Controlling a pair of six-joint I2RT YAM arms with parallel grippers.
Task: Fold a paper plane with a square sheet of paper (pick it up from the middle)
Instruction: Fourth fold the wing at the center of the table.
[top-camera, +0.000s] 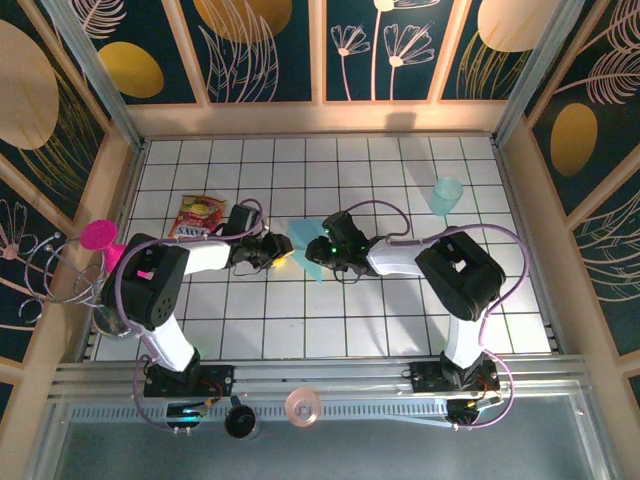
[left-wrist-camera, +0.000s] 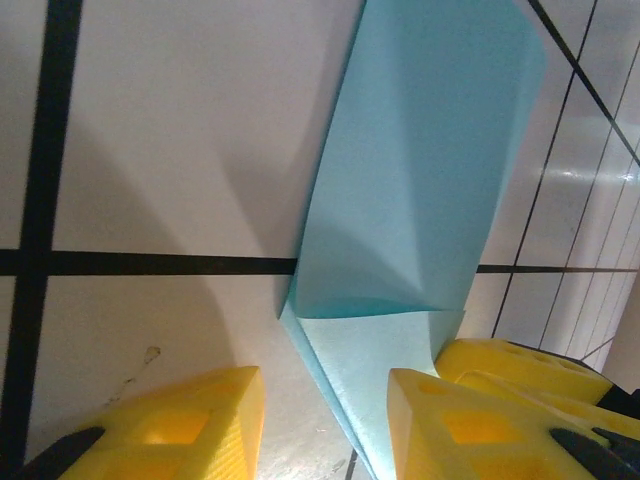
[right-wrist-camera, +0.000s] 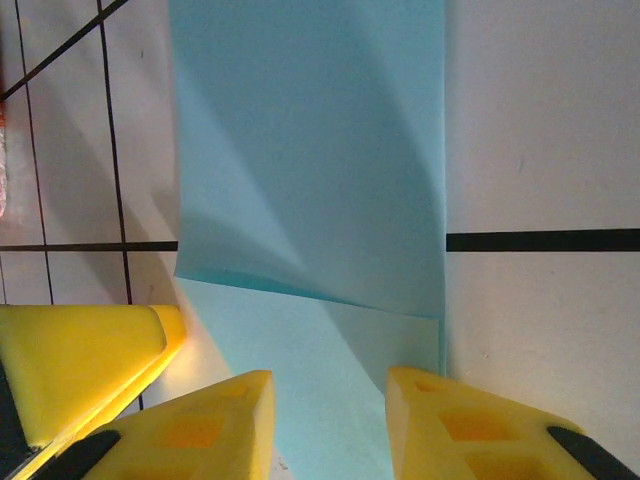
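Note:
The light-blue sheet of paper (top-camera: 304, 238) lies folded on the white tiles at mid-table, as a narrow shape with one flap curling up off it. My left gripper (top-camera: 281, 250) reaches in from the left and my right gripper (top-camera: 313, 253) from the right, tips almost meeting over its near end. In the left wrist view the paper (left-wrist-camera: 420, 180) runs between the yellow fingers (left-wrist-camera: 180, 420) of the open left gripper (left-wrist-camera: 325, 425). In the right wrist view the paper (right-wrist-camera: 310, 150) lies flat under the open right gripper (right-wrist-camera: 328, 428). Neither pinches it.
A translucent teal cup (top-camera: 446, 195) stands at the back right. A red snack packet (top-camera: 202, 215) lies at the back left, behind the left arm. The left gripper's yellow finger (right-wrist-camera: 80, 360) sits close beside the right one. Open tiles lie toward the front.

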